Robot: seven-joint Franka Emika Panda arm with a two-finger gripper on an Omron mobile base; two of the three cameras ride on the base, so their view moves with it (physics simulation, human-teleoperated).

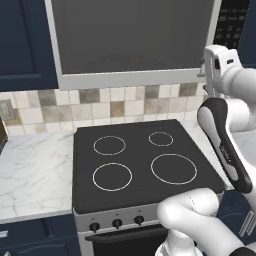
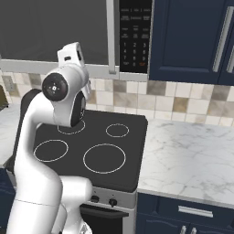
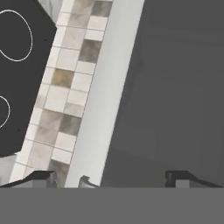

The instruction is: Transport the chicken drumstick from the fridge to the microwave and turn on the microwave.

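The gripper [image 3: 109,178] stands spread wide with nothing between its fingertips [image 3: 41,177], raised close in front of the microwave [image 1: 135,40] near the lower edge of its dark glass door. In the hand view the picture is rolled, so the door's pale grey frame runs as a slanted band from top to bottom, with the tiled backsplash [image 3: 65,87] and the black stovetop [image 3: 17,78] to its left.

The microwave hangs above the stovetop with its long side running level, left to right, and its door faces out toward the arm. The door is closed.

The left base view shows the wide door and its frame, with the arm's wrist by the door's lower right corner. The right base view adds the black button panel [image 2: 135,34] on the microwave's right end, the navy cabinets [image 2: 192,41] beside it and the marble counter [image 2: 192,155] right of the stovetop.
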